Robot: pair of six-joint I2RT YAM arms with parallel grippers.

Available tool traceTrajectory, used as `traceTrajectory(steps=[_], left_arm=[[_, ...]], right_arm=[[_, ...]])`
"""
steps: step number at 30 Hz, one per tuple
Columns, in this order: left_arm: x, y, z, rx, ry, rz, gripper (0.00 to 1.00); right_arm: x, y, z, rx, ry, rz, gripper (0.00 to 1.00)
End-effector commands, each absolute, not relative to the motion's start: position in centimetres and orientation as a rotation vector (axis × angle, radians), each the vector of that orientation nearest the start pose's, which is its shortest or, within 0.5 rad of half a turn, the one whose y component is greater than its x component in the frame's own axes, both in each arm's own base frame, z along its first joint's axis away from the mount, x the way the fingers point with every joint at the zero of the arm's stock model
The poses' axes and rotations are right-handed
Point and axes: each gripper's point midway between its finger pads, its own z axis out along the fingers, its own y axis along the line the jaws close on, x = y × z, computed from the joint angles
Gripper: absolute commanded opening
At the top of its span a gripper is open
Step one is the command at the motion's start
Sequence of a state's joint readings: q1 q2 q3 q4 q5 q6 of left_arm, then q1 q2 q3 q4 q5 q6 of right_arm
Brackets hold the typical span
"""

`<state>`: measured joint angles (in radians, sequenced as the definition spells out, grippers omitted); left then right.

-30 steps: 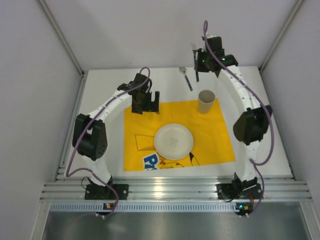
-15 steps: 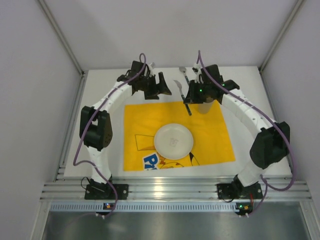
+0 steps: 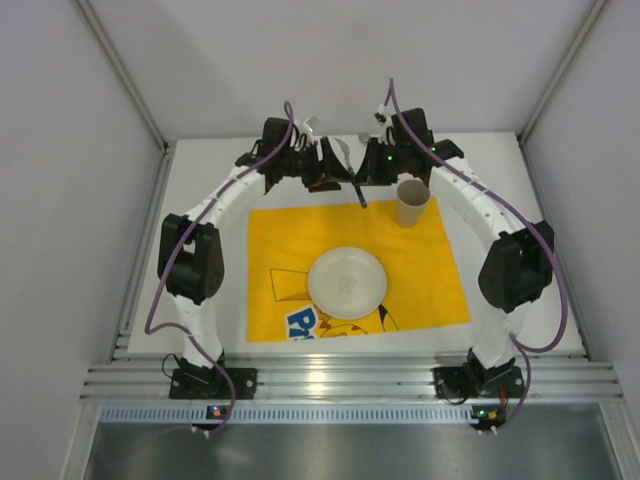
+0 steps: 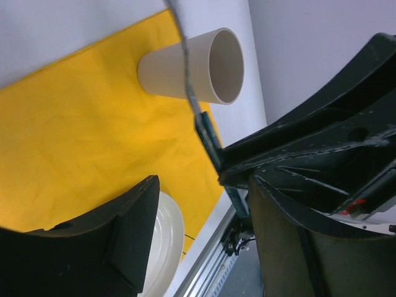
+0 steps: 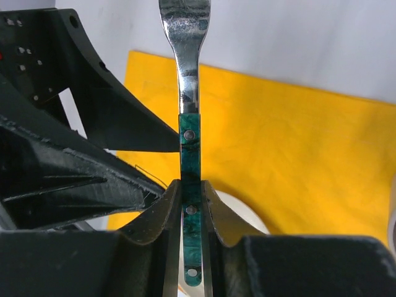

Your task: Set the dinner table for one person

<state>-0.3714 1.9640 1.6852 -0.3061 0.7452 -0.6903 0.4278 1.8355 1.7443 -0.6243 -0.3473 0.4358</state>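
My right gripper [image 5: 190,204] is shut on the green handle of a metal utensil [image 5: 189,93], whose head runs out of the top of the right wrist view. It hangs over the back edge of the yellow cloth [image 3: 280,240] on the dinner table [image 3: 200,200]. My left gripper [image 3: 335,172] meets it there. Its jaws stand open, and the utensil [image 4: 207,133] runs close to the right-hand finger [image 4: 297,247]; I see no contact. A white plate [image 3: 347,282] lies mid-cloth. A beige cup [image 3: 412,203] stands at the cloth's back right.
White walls close in the table on the left, back and right. A ribbed aluminium rail [image 3: 350,380] runs along the near edge by both arm bases. The two grippers are almost touching at the back centre, just left of the cup.
My left arm swung back and right to meet the right gripper, and its jaws narrowed. My right gripper brought the utensil forward and left, from over the table's back strip.
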Motion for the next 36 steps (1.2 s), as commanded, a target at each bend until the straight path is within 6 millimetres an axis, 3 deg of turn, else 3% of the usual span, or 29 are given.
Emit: traceTrajectory(steps=[1, 5, 15, 22, 36], left_arm=[[42.9, -32.7, 26.0, 0.188, 2.189, -1.450, 0.64], [42.9, -32.7, 26.0, 0.182, 2.188, -1.456, 0.64], [44.3, -32.7, 24.5, 0.127, 2.211, -1.445, 0.43], [45.9, -31.1, 24.8, 0.069, 2.188, -1.407, 0.41], [47.6, -30.8, 23.8, 0.033, 2.199, -1.355, 0.42]], right_arm=[[42.0, 28.9, 24.8, -0.200, 2.304, 0.921, 0.00], [41.9, 29.0, 24.6, -0.197, 2.308, 0.935, 0.00], [39.8, 31.4, 27.1, -0.274, 2.235, 1.192, 0.00], [38.6, 30.9, 27.0, -0.298, 2.241, 1.218, 0.00], [37.5, 31.0, 28.3, -0.376, 2.195, 1.256, 0.00]])
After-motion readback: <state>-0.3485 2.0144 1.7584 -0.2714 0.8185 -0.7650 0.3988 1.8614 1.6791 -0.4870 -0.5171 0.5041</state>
